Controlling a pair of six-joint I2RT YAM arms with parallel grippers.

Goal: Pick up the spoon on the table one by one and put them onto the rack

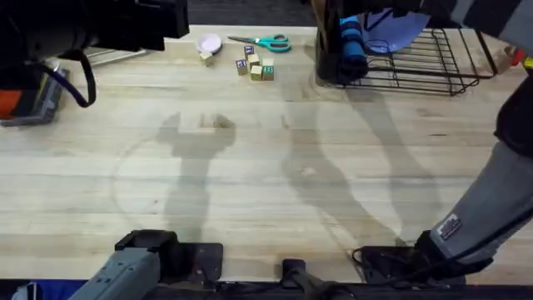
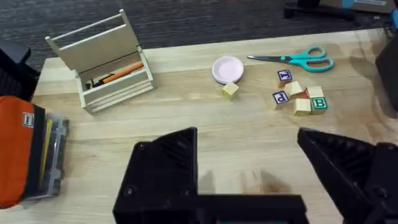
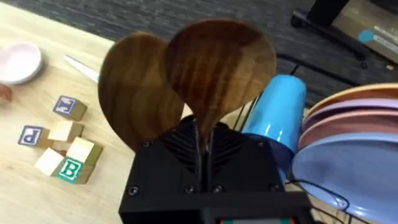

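Observation:
In the right wrist view my right gripper (image 3: 202, 142) is shut on the slim handle of a brown wooden spoon (image 3: 221, 59), whose rounded bowl stands upright above the fingers. A second spoon bowl (image 3: 134, 93) stands just behind it, partly overlapped. Both are at the near end of the black wire rack (image 1: 416, 65), beside a blue cup (image 3: 277, 106). My left gripper (image 2: 242, 138) hangs open high above the table (image 1: 266, 167), with nothing between its black fingers (image 2: 165, 162).
Plates (image 3: 354, 137) stand in the rack. Teal scissors (image 1: 265, 42), lettered blocks (image 1: 254, 67) and a small pink dish (image 1: 207, 42) lie at the table's far edge. A beige boxy stand (image 2: 106, 59) and an orange-topped case (image 2: 25, 149) sit at the far left.

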